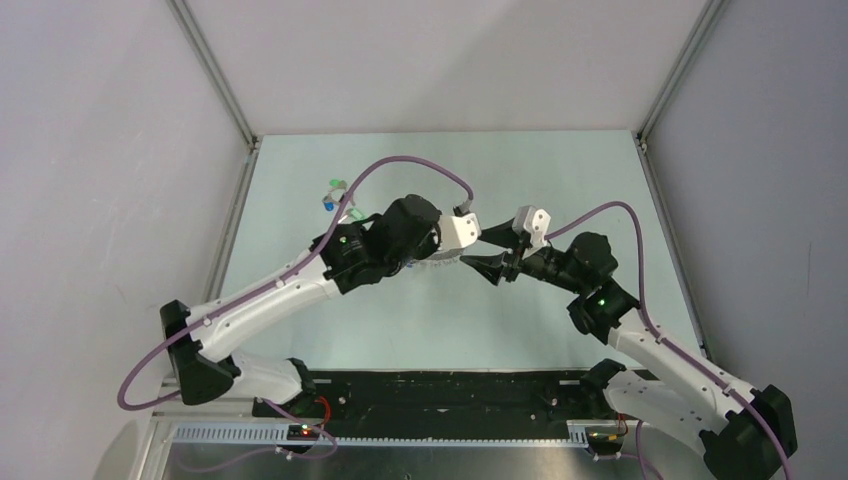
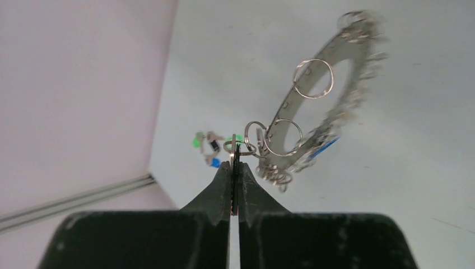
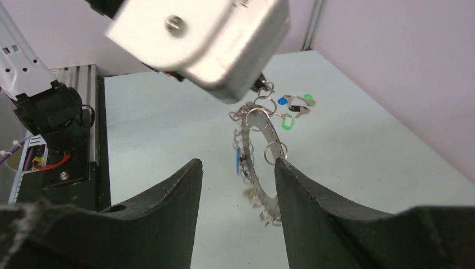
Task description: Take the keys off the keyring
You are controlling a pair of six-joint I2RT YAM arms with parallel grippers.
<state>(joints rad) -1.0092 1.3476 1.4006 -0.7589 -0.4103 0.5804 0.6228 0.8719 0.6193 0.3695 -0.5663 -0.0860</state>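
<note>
the flat grey washer-shaped metal keyring (image 2: 313, 106) hangs tilted off the tip of the left black two-finger claw (image 2: 235, 154), which pinches one of the small wire loops on its rim. the disc sits just beyond that tip and to its right, over the pale table (image 1: 420, 320). a small silver key with a blue tag (image 2: 325, 147) hangs at the disc's lower edge. the loose silver keys with coloured tags (image 2: 210, 147) lie on the table beyond the left claw, slightly left of its tip, apart from the ring. the right black claw (image 3: 237, 163), fingers spread, faces the ring, which hangs just beyond the gap between them. the loose keys lie farther beyond, to the right.
</note>
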